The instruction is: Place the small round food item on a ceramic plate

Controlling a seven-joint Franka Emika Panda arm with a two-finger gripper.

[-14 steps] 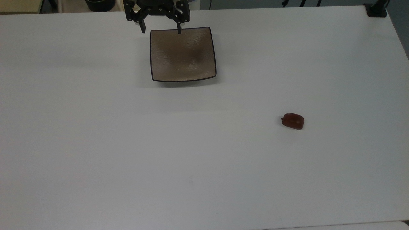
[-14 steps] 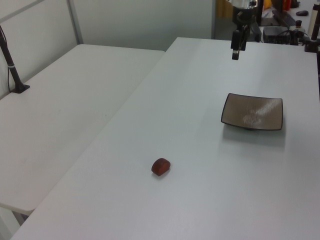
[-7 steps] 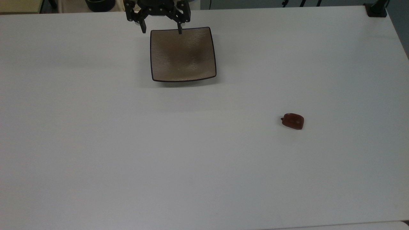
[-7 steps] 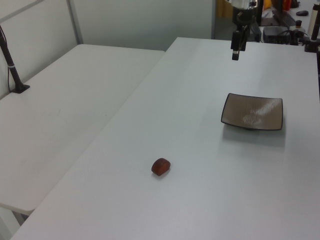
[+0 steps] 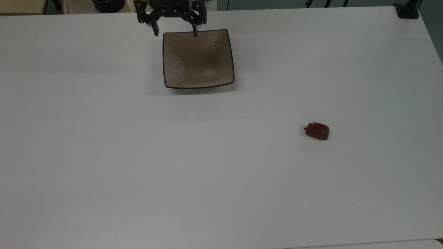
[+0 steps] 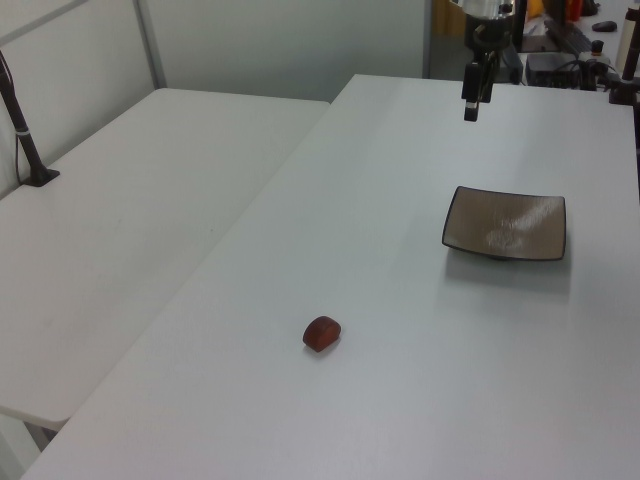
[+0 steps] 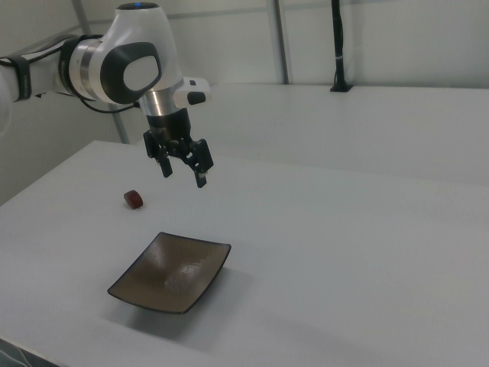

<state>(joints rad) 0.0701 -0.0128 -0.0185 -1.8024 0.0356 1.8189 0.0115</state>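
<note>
Gripper (image 5: 174,33) hangs in the air at the far edge of the white table (image 5: 104,155), fingers spread wide with nothing between them. In the top view one fingertip overlaps the plate's upper rim, the other sits off the plate's upper-left corner. In the right view the gripper (image 7: 183,177) is clearly raised well above the table, not touching anything, with the white arm (image 7: 126,65) reaching in from the right view's left. In the left view the gripper (image 6: 471,105) is seen edge-on, so the finger gap is hard to read there.

Ceramic plate (image 5: 173,74) is square, tan-brown, dark thin rim, corners turned up a bit, sitting flat on the table near the top view's upper middle. Nothing on it. Same plate in the left view (image 6: 470,235) and in the right view (image 7: 141,287), bare in both.

Small round food item (image 5: 317,131) lies on the table, well apart from the plate, toward the top view's lower right. Glossy dark red-brown, tiny dark nub on the top view's left end. In the left view it (image 6: 322,333) is closer to the camera than the plate; in the right view it (image 7: 134,199) sits beyond the plate, toward the right view's left, small and far off. Gripper is nowhere near it.

A second white table (image 6: 110,230) stands beside the first on the left view's left.
</note>
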